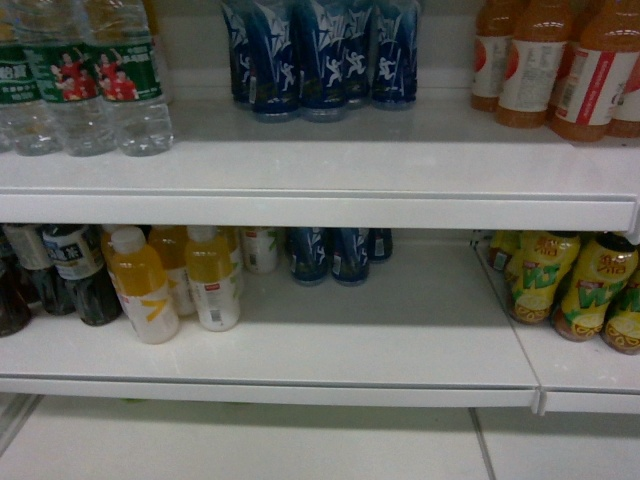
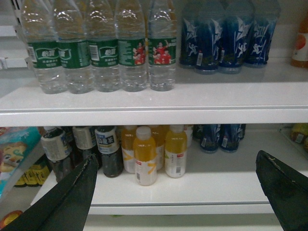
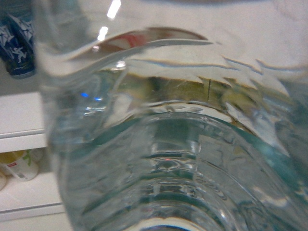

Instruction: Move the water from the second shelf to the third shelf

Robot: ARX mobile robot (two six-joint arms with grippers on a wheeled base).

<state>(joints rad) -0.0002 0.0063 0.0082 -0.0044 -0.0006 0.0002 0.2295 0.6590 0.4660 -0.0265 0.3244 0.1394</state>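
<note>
Green-labelled water, red-shirted figures

Two shelves, stock sitting in groups L to R.
Upper shelf: water bottles standing at 10 o'clock, sports drink bottles at 12, juice bottles at 2. Lower shelf: tea bottles sitting at 8 o'clock w/ yellow drink bottles just R of them, small bottles behind at centre, yellow-labelled bottles at 4.

Clear ribbed water bottle fills the right wrist view, blurred
</note>
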